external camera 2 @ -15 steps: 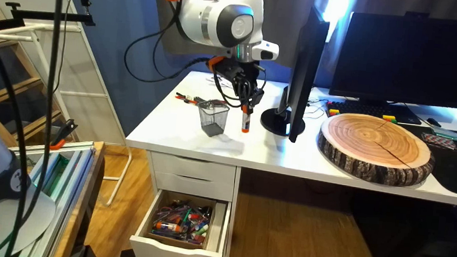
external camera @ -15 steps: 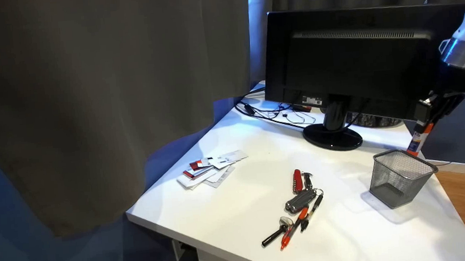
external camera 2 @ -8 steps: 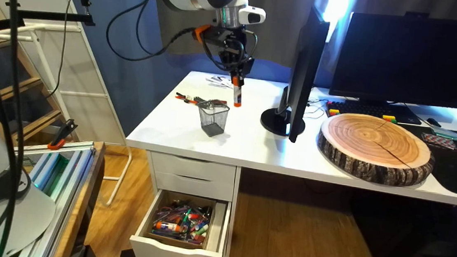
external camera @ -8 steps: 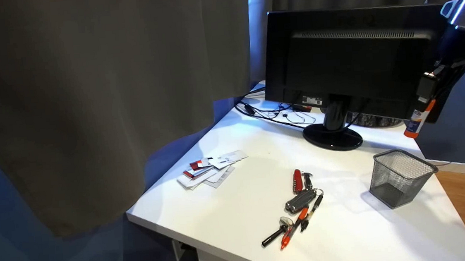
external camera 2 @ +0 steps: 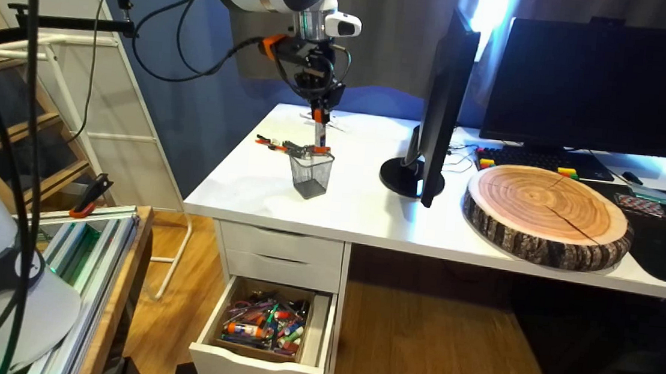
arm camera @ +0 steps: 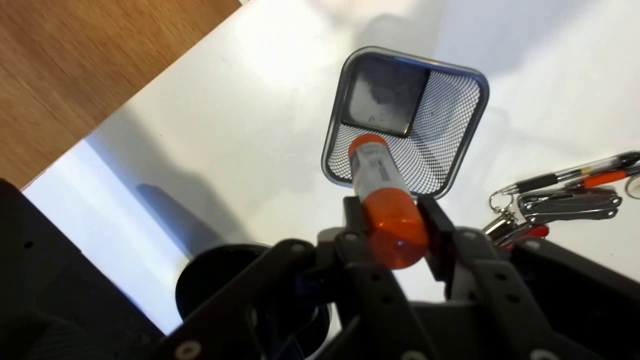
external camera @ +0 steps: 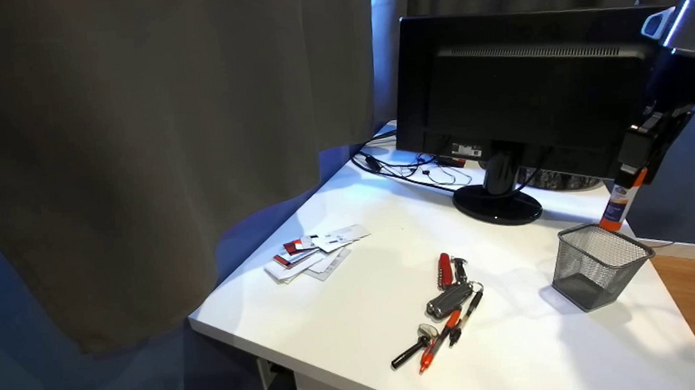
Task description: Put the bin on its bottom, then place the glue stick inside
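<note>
Here's the black two-fingered gripper (arm camera: 392,220), clamped on the small white cylindrical glue stick (arm camera: 376,167), black fingers (arm camera: 355,215) pressed to either side of its orange upper end. The stick hangs from the hand, tilted slightly in an exterior view, its orange-red tip (external camera: 610,224) pointing down. And below the hand, there it is: the squarish grey wire-mesh metal bin (arm camera: 447,110), upright, base flat on the glossy white desk (arm camera: 265,150)! From the wrist, the tip shows against the bin's mouth; whether it is inside the rim, I can't tell. Lower down, off to one side of the hand, lie a grey metal multi-tool (external camera: 450,300), a red pocketknife (external camera: 445,269) and slim pens (arm camera: 537,183). To its other side, the flat black monitor (external camera: 532,100). Well below the hand, a white drawer (external camera 2: 259,370) stands open, packed with colourful stationery (external camera 2: 272,326).
</note>
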Tool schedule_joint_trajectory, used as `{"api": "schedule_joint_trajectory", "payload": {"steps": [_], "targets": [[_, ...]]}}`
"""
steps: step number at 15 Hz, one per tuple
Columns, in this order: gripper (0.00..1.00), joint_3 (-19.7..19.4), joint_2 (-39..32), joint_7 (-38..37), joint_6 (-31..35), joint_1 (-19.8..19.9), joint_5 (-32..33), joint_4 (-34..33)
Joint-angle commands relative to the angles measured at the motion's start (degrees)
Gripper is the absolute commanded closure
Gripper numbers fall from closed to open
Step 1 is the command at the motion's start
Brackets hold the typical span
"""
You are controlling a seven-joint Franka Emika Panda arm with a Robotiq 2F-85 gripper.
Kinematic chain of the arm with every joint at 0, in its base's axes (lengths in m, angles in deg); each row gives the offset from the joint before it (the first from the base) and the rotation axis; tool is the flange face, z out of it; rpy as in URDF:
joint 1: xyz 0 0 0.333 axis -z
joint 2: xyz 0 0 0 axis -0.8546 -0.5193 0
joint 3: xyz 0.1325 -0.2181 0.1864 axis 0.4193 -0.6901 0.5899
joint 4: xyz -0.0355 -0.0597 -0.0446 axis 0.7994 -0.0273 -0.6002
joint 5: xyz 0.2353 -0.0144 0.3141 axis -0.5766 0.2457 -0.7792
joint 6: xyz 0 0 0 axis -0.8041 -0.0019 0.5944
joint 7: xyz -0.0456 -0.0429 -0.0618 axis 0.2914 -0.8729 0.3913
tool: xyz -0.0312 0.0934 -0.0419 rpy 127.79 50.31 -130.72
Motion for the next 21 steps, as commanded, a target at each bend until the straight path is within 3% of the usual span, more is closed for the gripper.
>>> {"api": "schedule_joint_trajectory", "payload": {"steps": [1,9,21], "targets": [[0.92,1.8,-1.6,3.3,-0.2,1.8,-3.4,0.5],[0.92,2.8,-7.8,7.5,4.2,3.3,-8.5,-0.2],[0.92,0.6,-11.9,5.0,9.1,0.8,-6.0,-1.2]]}}
